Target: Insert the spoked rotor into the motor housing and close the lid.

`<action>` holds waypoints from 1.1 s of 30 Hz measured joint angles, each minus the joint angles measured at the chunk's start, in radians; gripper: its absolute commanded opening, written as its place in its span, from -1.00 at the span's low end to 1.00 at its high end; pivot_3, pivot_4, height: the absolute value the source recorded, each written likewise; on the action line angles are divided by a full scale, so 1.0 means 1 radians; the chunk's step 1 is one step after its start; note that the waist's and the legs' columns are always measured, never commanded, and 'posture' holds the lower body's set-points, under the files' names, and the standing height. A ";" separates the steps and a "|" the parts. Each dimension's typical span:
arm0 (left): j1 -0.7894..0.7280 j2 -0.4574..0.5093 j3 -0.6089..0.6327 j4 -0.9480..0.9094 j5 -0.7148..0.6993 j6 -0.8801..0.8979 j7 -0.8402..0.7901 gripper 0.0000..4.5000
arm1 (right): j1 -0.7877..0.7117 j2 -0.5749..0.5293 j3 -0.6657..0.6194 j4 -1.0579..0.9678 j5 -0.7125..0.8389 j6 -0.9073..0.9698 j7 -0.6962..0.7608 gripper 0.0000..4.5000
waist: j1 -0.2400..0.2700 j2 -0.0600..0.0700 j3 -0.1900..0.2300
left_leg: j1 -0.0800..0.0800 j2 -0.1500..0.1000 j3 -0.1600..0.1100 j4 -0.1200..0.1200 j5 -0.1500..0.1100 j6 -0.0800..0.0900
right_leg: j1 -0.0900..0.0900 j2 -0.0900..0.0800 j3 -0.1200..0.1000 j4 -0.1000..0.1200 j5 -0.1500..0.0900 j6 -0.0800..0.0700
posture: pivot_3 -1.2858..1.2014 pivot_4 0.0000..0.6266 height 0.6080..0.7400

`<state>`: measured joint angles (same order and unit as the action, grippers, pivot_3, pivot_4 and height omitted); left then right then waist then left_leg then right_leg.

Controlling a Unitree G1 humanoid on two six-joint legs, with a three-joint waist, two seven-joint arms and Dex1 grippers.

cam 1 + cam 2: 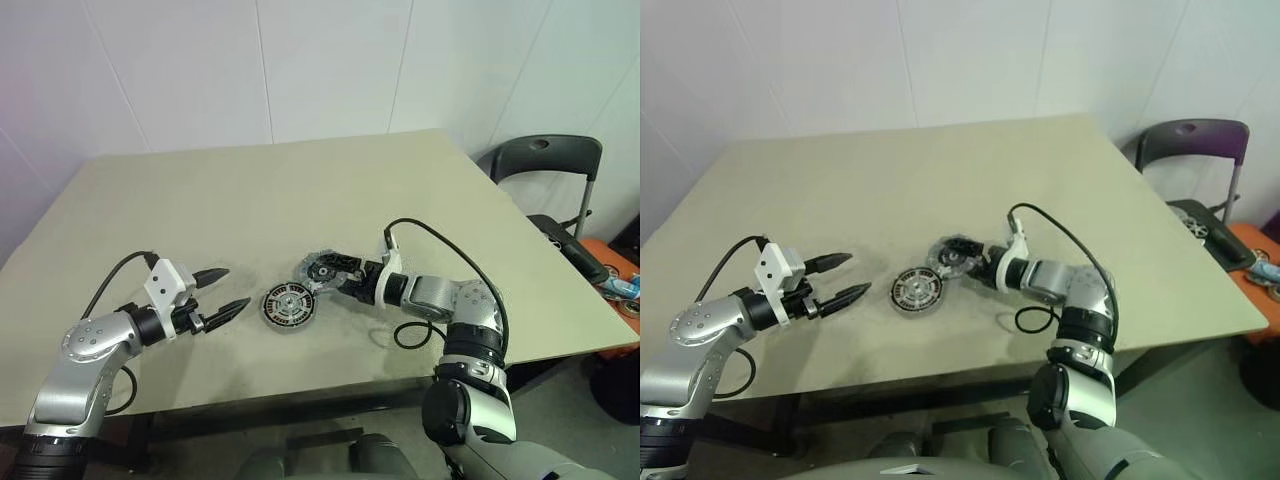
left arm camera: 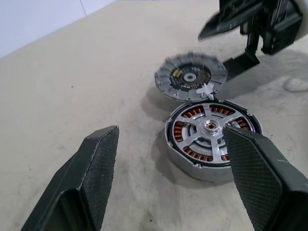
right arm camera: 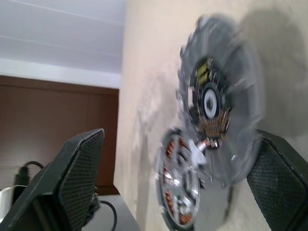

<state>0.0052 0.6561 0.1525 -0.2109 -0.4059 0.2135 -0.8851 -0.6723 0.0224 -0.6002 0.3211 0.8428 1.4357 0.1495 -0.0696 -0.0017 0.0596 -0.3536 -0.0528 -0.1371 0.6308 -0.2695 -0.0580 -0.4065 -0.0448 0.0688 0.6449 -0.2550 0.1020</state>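
- At the housing's (image 1: 289, 307) rim, the lid (image 1: 322, 268) is propped tilted between the spread, empty jaws of the right gripper (image 1: 338, 280); a nudge could drop it off-centre.
- Inside the housing, the rotor (image 2: 209, 126) is seated.
- Left of the housing, the left gripper (image 1: 235, 287) is held agape, so the housing is unbraced and could be shoved.

The room read as a bare test lab or workroom rather than a home. A plain beige table (image 1: 300, 190) stood against white panelled walls (image 1: 330, 60) with visible seams and no decoration. A dark folding chair (image 1: 545, 165) was pushed in at the table's far right corner. Beside it an orange box (image 1: 612, 262) held loose items. On the table lay motor parts, among them a motor housing (image 1: 289, 307) with copper windings.
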 measured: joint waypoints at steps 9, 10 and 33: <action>-0.015 0.020 0.037 0.018 -0.001 0.000 -0.002 0.63 | 0.000 0.002 0.028 -0.010 0.016 -0.025 0.035 0.99 | -0.001 0.000 0.000 | 0.000 0.000 0.000 0.000 0.000 0.000 | 0.000 0.000 0.000 0.000 0.000 0.000 | 0.03 -1.00 1.00; -0.019 0.023 0.042 0.023 -0.001 0.000 -0.003 0.63 | 0.000 0.006 0.038 -0.011 0.022 -0.024 0.043 0.99 | -0.002 0.000 0.000 | 0.000 0.000 0.000 0.000 0.000 0.000 | 0.000 0.000 0.000 0.000 0.000 0.000 | 0.03 -1.00 1.00; -0.018 0.045 0.065 0.029 -0.018 0.003 -0.005 0.63 | 0.042 -0.204 0.484 -0.233 0.020 -0.044 0.343 0.99 | 0.000 0.001 0.001 | -0.002 0.000 0.000 0.000 0.000 0.000 | -0.001 -0.001 0.000 -0.001 -0.001 0.002 | 0.03 -1.00 1.00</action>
<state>-0.0133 0.7007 0.2179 -0.1819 -0.4243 0.2163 -0.8903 -0.6306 -0.1820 -0.1159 0.0882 0.8629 1.3920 0.4920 -0.0693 -0.0003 0.0606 -0.3552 -0.0530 -0.1371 0.6310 -0.2695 -0.0581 -0.4075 -0.0456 0.0685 0.6439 -0.2561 0.1038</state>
